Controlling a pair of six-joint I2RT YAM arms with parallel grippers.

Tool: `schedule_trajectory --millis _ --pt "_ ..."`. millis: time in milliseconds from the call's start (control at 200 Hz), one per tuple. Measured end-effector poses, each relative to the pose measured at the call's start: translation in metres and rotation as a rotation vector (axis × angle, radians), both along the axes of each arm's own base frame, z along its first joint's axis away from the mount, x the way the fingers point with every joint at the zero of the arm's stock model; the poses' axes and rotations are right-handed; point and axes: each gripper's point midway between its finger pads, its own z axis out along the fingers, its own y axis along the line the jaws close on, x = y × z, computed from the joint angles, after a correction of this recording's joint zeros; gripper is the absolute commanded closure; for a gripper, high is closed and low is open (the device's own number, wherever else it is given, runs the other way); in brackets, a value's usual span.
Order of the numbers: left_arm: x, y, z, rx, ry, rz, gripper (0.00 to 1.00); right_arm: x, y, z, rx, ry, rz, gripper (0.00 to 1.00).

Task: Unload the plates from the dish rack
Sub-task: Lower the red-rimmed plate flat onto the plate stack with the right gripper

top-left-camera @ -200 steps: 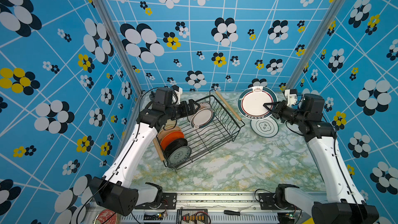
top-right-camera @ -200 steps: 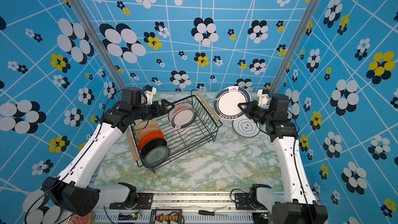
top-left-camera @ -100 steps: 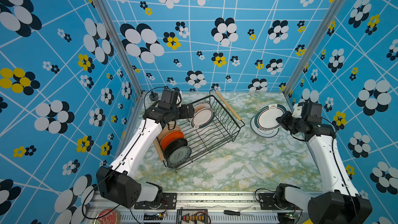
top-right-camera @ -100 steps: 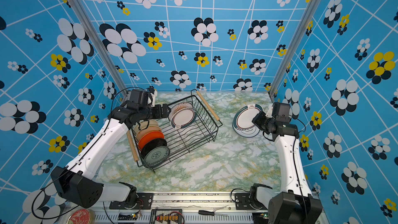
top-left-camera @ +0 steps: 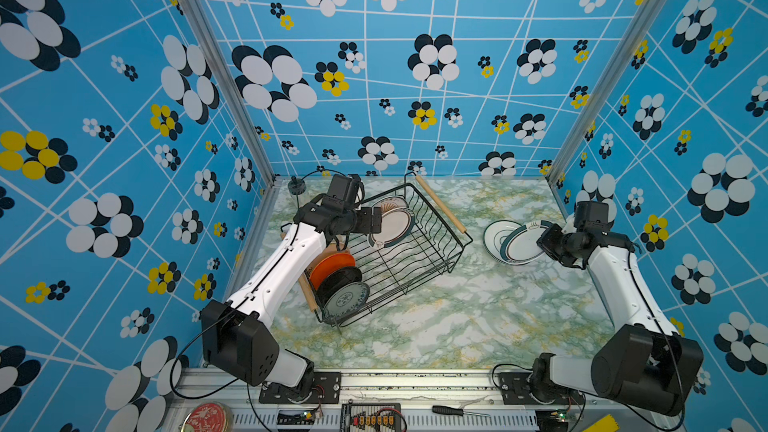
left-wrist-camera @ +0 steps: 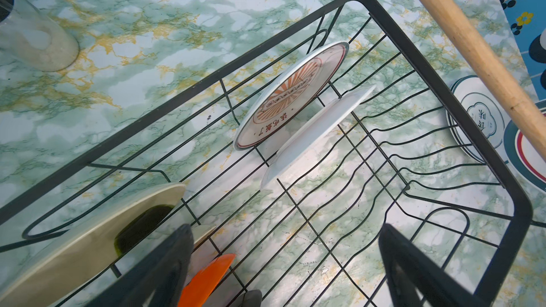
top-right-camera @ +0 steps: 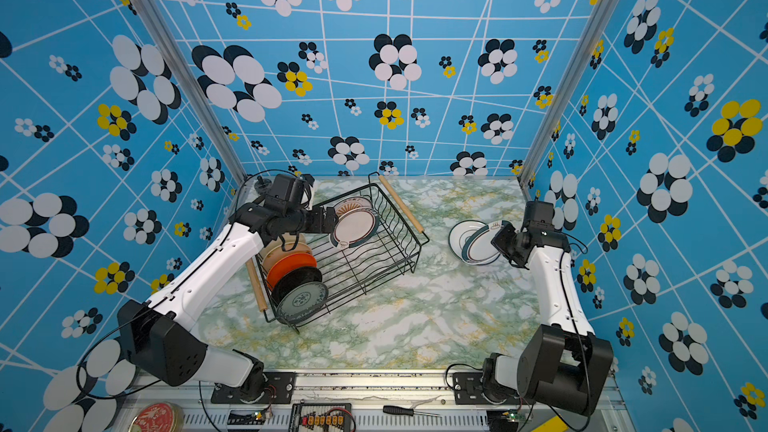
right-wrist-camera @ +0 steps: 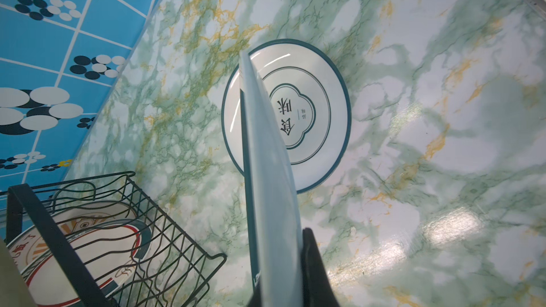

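1. Reaching over the dish rack [top-left-camera: 415, 259] from the near left, the left arm's white link slants away from its base. The black wrist then kinks sideways, so the left pincer [top-left-camera: 376, 220] hangs high above the rack. Its jaws are spread wide with nothing between them.
2. The right arm is folded up at the elbow. The right pincer [top-left-camera: 544, 243] is clamped on the rim of a big teal-rimmed plate [top-left-camera: 519, 247], out on the marble table [top-left-camera: 478, 326] and well clear of the rack.
3. Right ahead of the left pincer's tips, a sunburst plate [left-wrist-camera: 289, 98] and a white plate [left-wrist-camera: 313, 137] stand on edge, leaning together. Behind and below that pincer is a row of small plates on edge, including an orange plate [top-left-camera: 332, 265] and a blue-grey plate [top-left-camera: 347, 299].
4. Only the left wrist view shows the sunburst print properly. The right wrist view shows the held plate nearly edge-on and just one finger [right-wrist-camera: 313, 261]. It also shows the lettering on a small flat plate [right-wrist-camera: 319, 113] beyond the tips, which both top views half hide.
5. The rack's long axis runs diagonally, from the handle by the left arm to the far wooden handle [top-left-camera: 440, 209]. The held plate is tilted, face up-ish, with its far edge over the flat plate. I can't tell if they touch.
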Motion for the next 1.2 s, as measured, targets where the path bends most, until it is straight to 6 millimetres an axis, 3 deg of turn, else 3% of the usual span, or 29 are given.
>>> schedule_trajectory --millis 345,565,855,1040,1200 --pt "0.009 -0.028 -0.006 0.028 0.01 -0.047 0.01 0.018 -0.007 -0.021 0.027 0.016 -0.006 1.0" --pt "0.014 -0.031 -0.011 0.054 0.024 -0.052 0.01 0.025 -0.008 -0.048 0.064 0.071 0.001 1.0" --pt "0.018 -0.033 -0.002 0.044 -0.016 -0.058 0.01 0.039 -0.006 -0.055 0.097 0.042 0.019 1.0" --pt "0.016 -0.031 0.01 0.032 -0.056 -0.055 0.01 0.046 -0.008 -0.06 0.128 0.023 0.022 0.9" --pt "0.012 -0.017 0.018 0.052 -0.112 -0.006 0.01 0.049 -0.012 -0.064 0.147 0.019 0.015 0.81"
